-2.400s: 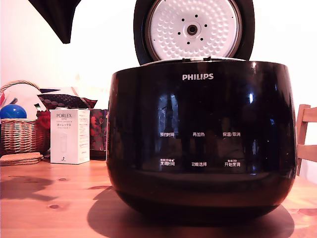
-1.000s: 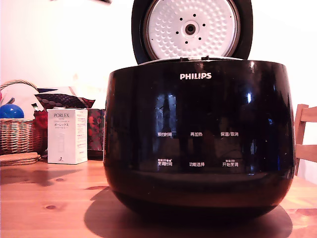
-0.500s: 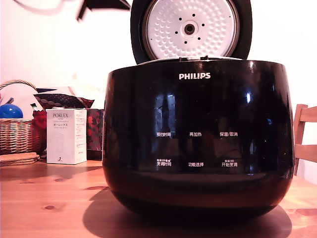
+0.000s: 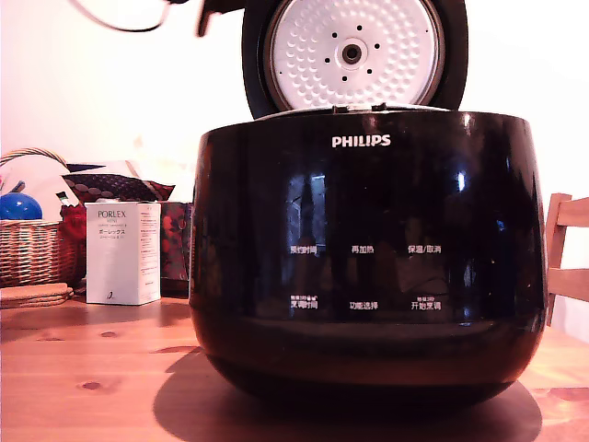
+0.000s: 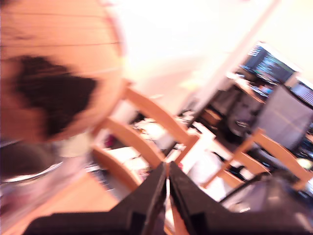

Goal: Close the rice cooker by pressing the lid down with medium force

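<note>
Exterior view: rice cooker [image 4: 368, 258] planted on the wooden table [image 4: 83, 387] near its front edge, filling most of the frame, nudged very slightly toward that view's left compared with a couple of seconds back. Lid [image 4: 354, 55] upright on its hinge at the rear, dimpled metal disc facing the camera, no closer to shut than before. Dark arm part now poking in at the top edge, just beside the lid's rim on that view's left, with a looping cable trailing off it; two seconds ago a larger dark shape hung further out toward the top left corner, then left the frame, then crept back in toward the lid. Probably an approach to the lid's back or top edge; pressing not yet begun, task barely started.

Wrist view: blurred by motion, aimed out across the room at wooden chairs [image 5: 146, 127] and a desk with screens [image 5: 271, 66], cooker not clearly recognisable. Gripper [image 5: 167, 183] fingers drawn nearly together, only a thin slit between the tips, nothing held. Contact with the lid impossible to confirm from either picture.

PORLEX box [image 4: 122, 253] and wicker basket [image 4: 37, 253] well apart from the cooker, toward the table's far left.
</note>
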`<state>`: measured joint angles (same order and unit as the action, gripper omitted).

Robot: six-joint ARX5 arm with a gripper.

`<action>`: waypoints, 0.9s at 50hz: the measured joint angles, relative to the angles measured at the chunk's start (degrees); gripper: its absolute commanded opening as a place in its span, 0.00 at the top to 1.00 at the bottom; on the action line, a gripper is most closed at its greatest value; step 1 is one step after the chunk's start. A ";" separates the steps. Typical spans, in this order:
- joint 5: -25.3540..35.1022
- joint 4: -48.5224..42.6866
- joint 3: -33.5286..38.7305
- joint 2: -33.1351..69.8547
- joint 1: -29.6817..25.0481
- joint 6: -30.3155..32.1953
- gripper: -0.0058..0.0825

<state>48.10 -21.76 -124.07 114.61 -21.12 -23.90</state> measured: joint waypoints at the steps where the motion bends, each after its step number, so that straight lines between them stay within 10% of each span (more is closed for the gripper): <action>1: 0.00 0.07 -0.22 0.22 -0.33 -0.17 0.96; 45: 5.99 -16.85 -1.09 3.85 -6.80 1.86 0.96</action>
<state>54.08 -38.61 -125.16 118.45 -27.92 -22.04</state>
